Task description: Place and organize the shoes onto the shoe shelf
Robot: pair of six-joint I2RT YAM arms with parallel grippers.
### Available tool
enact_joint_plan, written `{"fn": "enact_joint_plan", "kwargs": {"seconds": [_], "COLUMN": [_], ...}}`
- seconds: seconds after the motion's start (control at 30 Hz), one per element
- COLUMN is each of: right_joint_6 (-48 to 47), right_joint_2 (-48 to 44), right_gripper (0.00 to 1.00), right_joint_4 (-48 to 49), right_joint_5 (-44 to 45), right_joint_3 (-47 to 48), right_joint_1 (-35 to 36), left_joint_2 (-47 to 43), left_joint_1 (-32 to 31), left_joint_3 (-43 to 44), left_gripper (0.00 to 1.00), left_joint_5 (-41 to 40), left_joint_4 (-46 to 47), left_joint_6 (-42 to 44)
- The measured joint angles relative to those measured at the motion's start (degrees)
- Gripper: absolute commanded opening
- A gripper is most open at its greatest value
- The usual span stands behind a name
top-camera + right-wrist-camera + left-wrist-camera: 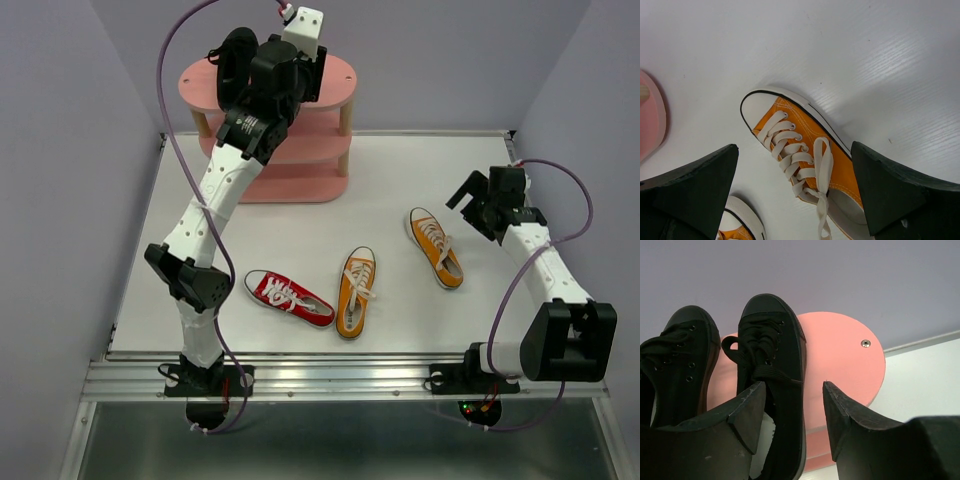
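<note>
Top view: I see a red shoe (288, 297) and two orange shoes (356, 291) on the counter (400, 170), with the shoe shelf (340, 80) behind.
Left wrist: the left jaws are open and empty, near two black shoes (772, 355) on the top board (840, 355).
Right wrist: the right jaws are spread wide, empty, over one orange shoe (805, 150).

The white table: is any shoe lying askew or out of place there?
Yes. A red canvas sneaker, an orange canvas sneaker beside it and another orange sneaker lie at differing angles, off the pink three-tier shelf.
</note>
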Motion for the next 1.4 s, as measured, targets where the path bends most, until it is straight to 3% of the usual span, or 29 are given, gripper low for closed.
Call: {"fn": "enact_joint_plan", "kwargs": {"seconds": [0.2, 0.3, 0.5, 0.67, 0.77, 1.07, 1.4], "right_joint_6": [-2.3, -3.7, -6.2, -7.5, -7.5, -3.3, -0.6], "right_joint_2": [-1.0, -2.0, -3.1, -2.3, -1.2, -0.1, 3.0], "right_gripper": [1.0, 1.0, 1.0, 1.0, 1.0, 1.0, 1.0], "right_joint_4": [-0.3, -0.5, -0.8, -2.3, -2.9, -5.3, -5.8], "right_joint_5": [-0.2, 0.2, 3.1, 7.5, 9.1, 10.8, 10.1], "right_joint_3": [-0.9, -1.0, -0.9, 0.2, 0.6, 0.6, 0.0], "right_joint_1": [0.1, 0.7, 6.1, 17.4, 24.7, 37.8, 45.9], "left_joint_2": [-0.6, -2.8, -18.5, -34.6, -39.8, -43.1, -46.4], "left_joint_1": [-3.2, -7.4, -14.7, -15.0, -15.0, -15.7, -15.7], "left_joint_3": [0.0, -0.9, -15.3, -36.0, -46.5, -73.5, -83.8], "left_gripper": [0.66, 0.75, 0.8, 0.79, 0.79, 0.78, 0.78], "left_joint_5": [-2.0, -3.8, -3.8, -3.5, -3.4, -1.6, -3.8], "left_joint_4": [0.2, 0.6, 3.7, 6.1, 5.8, 0.3, -5.5], "left_joint_6": [1.1, 2.8, 1.4, -5.7, -11.2, -29.4, -47.1]}}
